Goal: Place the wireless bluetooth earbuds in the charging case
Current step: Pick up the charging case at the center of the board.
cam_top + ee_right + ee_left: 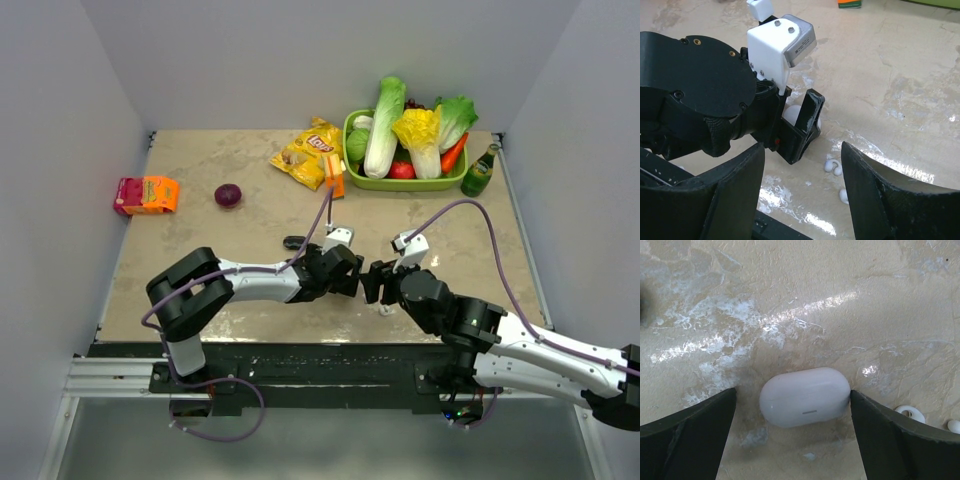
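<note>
Beside the closed white case (pixel 805 396) lie tiny white earbuds (pixel 910 413).

In the left wrist view the black fingers (pixel 690 435) of the left gripper (pixel 793 391) run off the bottom edge. At lower right a small white earbud (pixel 910 413) is half covered by the finger there, and a second white earbud (pixel 954 426) is cut by the right edge. A dark blur (pixel 642 305) at the left edge cannot be identified. In the right wrist view the left gripper covers the white pill-shaped plastic case (pixel 791 114) save for a sliver at centre. Seen from above, it and the right gripper (pixel 372 283) hide the case at centre; a small black object (pixel 293 242) to their upper left is too small to name.
</note>
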`<state>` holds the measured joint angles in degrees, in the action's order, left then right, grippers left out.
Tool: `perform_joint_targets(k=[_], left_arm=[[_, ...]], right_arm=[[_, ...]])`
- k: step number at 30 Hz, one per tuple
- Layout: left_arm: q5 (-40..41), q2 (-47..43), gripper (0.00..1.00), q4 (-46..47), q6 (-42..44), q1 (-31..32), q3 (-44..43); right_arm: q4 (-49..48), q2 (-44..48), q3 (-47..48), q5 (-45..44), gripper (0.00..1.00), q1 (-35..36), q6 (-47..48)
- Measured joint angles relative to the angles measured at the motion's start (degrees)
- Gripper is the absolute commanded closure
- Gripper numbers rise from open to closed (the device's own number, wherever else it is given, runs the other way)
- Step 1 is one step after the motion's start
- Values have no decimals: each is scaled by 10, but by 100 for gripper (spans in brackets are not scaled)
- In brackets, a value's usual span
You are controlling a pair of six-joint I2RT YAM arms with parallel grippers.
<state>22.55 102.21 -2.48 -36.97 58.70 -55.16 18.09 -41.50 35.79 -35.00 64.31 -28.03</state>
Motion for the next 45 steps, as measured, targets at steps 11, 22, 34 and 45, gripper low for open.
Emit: perform_joint_targets(k=[11, 22, 34, 45], left_arm=[[54, 41, 2, -61, -27, 32, -59], [87, 56, 11, -85, -50, 38, -76], [98, 62, 13, -108, -74, 41, -88], [99, 65, 56, -104, -74, 44, -91]], right_arm=[[20, 0, 0, -3, 34, 0, 1], [44, 4, 0, -5, 34, -2, 2], [52, 4, 0, -5, 34, -2, 2], [53, 11, -5, -5, 34, -2, 2]])
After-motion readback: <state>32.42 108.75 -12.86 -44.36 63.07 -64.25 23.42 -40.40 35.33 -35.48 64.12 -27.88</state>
